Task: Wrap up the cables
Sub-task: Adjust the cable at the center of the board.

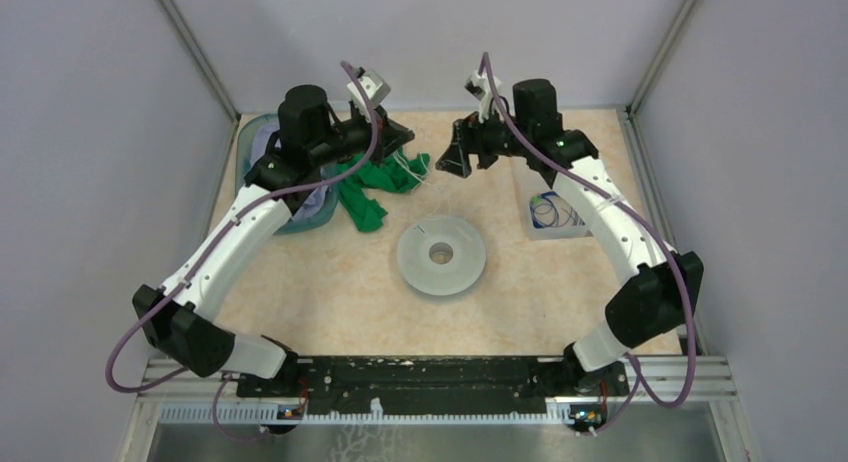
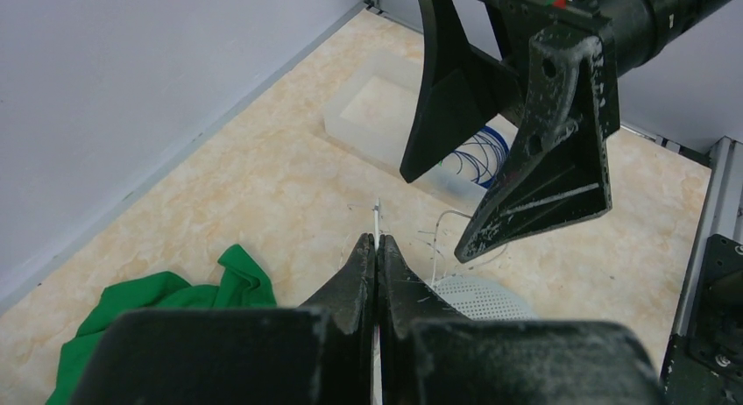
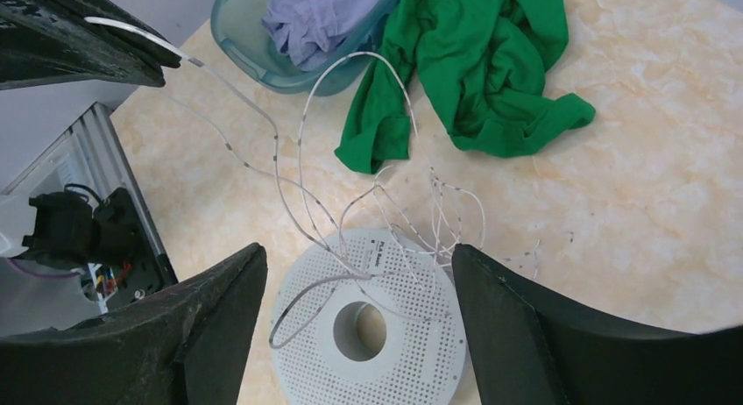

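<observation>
One white cable (image 3: 300, 151) is pinched in the left gripper (image 2: 378, 240); its loops are seen below the open right gripper (image 3: 357, 252).

A pale spool (image 1: 440, 254) sits between green cloth (image 1: 366, 194) and blue cable (image 1: 547, 213).

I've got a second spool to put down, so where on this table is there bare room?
Free: beige tabletop between the round pale-grey spool and the black base rail, plus the strip between spool and clear plastic tray. Crowded: over and beyond the spool, where the thin whitish cable loops beside the crumpled green cloth.
</observation>
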Controlling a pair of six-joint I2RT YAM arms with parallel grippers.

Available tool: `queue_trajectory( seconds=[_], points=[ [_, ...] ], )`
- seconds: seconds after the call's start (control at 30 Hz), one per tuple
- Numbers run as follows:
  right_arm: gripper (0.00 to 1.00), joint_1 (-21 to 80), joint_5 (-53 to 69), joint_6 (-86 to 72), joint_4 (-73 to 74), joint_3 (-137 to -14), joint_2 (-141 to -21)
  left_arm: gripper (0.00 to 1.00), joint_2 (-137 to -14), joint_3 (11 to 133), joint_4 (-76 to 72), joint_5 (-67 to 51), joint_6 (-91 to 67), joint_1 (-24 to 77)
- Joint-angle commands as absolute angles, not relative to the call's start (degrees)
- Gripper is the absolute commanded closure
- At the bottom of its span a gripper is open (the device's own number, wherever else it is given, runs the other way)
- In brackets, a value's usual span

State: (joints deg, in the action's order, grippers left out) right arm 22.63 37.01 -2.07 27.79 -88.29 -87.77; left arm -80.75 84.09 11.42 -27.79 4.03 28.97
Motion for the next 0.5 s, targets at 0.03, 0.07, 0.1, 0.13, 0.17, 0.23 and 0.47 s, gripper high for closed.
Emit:
queue_trajectory(
  seconds=[0.03, 0.07, 0.1, 0.13, 0.17, 0.23, 0.47],
  points=[
    [0.27, 26.2, 26.1, -0.1, 31.9, -91.1, -86.0, 1.0, -81.2, 85.6, 9.6, -26.7, 2.4, 29.8],
    [0.3, 26.6, 24.3, 0.7, 32.3, -91.0, -86.2, 1.0, -81.2, 85.6, 9.6, -26.7, 2.3, 29.8],
    [0.33, 26.9, 22.4, 1.3, 32.9, -90.8, -86.5, 1.0, -81.1, 85.6, 9.6, -26.7, 2.2, 29.9],
    [0.36, 27.0, 20.9, 1.9, 33.4, -90.9, -86.8, 1.0, -80.9, 85.5, 9.6, -26.6, 2.3, 29.9],
    [0.39, 27.1, 19.3, 2.4, 34.0, -90.9, -87.2, 1.0, -80.7, 85.4, 9.6, -26.4, 2.5, 29.9],
    [0.43, 27.1, 16.6, 3.6, 34.8, -91.2, -87.4, 1.0, -80.1, 84.9, 9.6, -25.8, 3.1, 29.9],
    [0.58, 27.1, 9.2, 7.8, 35.7, -90.4, -86.0, 1.0, -78.1, 83.0, 9.3, -24.3, 4.6, 29.8]
  ],
)
